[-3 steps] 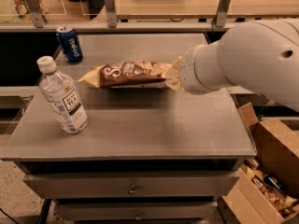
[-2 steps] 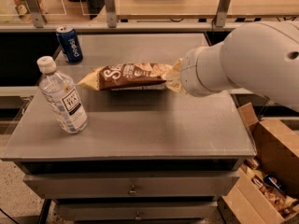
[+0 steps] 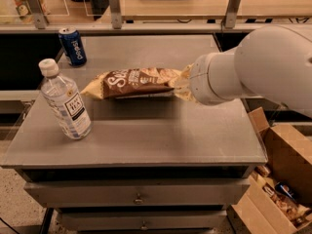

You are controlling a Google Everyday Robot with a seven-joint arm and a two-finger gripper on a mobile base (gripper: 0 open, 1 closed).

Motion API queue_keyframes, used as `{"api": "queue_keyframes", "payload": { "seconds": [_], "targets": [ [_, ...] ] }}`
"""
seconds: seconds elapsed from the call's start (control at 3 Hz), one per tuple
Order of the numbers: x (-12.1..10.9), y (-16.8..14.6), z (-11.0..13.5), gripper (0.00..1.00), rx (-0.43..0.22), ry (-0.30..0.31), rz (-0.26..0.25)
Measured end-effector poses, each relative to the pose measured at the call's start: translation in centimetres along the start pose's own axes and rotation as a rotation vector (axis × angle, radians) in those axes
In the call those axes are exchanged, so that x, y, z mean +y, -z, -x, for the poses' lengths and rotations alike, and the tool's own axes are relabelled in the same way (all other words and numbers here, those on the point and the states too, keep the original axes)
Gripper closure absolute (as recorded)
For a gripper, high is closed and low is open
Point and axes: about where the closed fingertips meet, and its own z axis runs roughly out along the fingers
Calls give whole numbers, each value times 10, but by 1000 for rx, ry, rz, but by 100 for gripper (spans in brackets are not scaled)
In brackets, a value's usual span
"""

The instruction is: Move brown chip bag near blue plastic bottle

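The brown chip bag (image 3: pixel 139 82) lies lengthwise over the middle of the grey table (image 3: pixel 161 130), with a dark shadow line under it. Its right cream end (image 3: pixel 183 84) runs into the end of my white arm (image 3: pixel 219 77). My gripper is there at the bag's right end, hidden behind the arm's wrist. The blue plastic bottle (image 3: pixel 66 104), clear with a white cap and dark label, stands upright at the table's left front. It is a short gap left of the bag's left tip.
A blue soda can (image 3: pixel 73 45) stands at the table's back left. An open cardboard box (image 3: pixel 280 179) with packets sits on the floor to the right. A shelf with posts (image 3: pixel 114 6) runs behind the table. Drawers (image 3: pixel 139 196) are below.
The arm and the chip bag have shifted slightly toward the table's front. The bottle and the can have not moved.
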Motion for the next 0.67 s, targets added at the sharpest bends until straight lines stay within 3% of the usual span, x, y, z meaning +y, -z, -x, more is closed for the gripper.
{"api": "queue_keyframes", "payload": {
  "seconds": [0.33, 0.67],
  "targets": [
    [4, 0, 0, 84, -6, 7, 12],
    [7, -1, 1, 61, -8, 14, 24]
  ]
}}
